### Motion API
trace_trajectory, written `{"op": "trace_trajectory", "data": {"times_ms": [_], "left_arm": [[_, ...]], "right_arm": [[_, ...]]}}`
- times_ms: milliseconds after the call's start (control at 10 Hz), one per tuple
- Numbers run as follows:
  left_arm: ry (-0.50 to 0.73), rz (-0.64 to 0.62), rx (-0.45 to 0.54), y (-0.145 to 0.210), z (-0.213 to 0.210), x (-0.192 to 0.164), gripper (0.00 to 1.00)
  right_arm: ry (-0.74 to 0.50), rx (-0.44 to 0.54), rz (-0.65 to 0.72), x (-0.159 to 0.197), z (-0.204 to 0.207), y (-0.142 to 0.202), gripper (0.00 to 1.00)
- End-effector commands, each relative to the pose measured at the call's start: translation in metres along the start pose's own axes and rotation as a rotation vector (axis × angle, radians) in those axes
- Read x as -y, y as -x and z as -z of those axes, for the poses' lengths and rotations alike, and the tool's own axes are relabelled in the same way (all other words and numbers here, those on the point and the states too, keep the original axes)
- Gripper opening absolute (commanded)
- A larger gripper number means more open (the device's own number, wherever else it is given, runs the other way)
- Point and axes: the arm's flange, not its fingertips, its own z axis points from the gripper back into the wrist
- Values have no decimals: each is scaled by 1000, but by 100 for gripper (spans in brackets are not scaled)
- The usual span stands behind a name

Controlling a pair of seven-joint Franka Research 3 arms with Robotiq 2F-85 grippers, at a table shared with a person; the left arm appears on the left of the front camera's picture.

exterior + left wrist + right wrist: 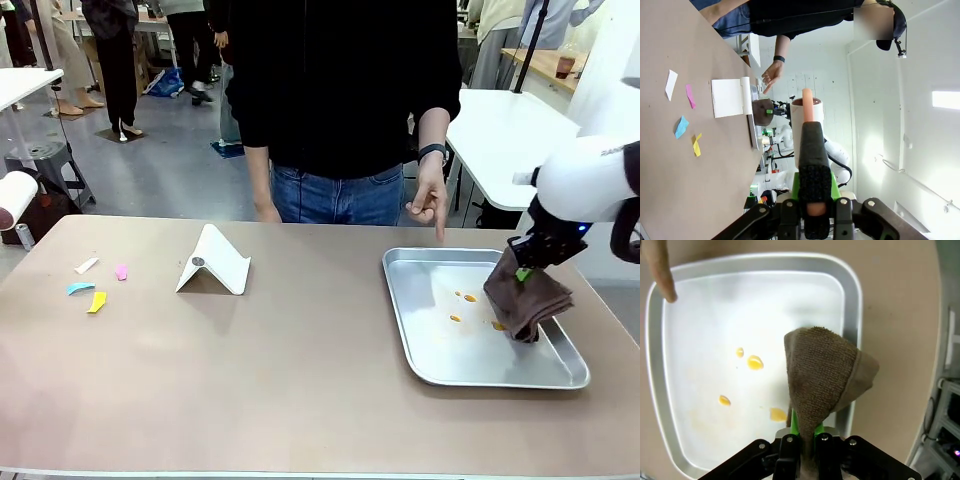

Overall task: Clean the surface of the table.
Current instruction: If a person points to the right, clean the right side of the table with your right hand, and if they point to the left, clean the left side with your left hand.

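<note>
item: table (300,370), wide beige top across the near view. step: wiping, at the tray (400,290) on its right side. right gripper (522,272) clamped on a brown cloth (528,300) above orange drops (468,297); left gripper (812,197) clamped on a roller (807,115). next, likely: lower cloth onto drops. room: tray rim close; a hand (430,205) points at its far edge.
</note>
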Motion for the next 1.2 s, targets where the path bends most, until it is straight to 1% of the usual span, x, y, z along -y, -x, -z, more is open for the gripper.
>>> {"op": "trace_trajectory", "data": {"times_ms": [0,300,500,600,1100], "left_arm": [[5,17,0,5,2,4,0],[5,17,0,5,2,4,0],[5,17,0,5,2,4,0],[5,17,0,5,2,4,0],[5,17,0,5,2,4,0]], "right_arm": [[-18,-17,14,-16,17,-9,10],[-144,-82,30,-34,50,-6,10],[-222,-87,43,-43,63,-3,10],[-267,-84,34,-52,69,-1,10],[-381,-125,-81,-99,72,5,10]]}}
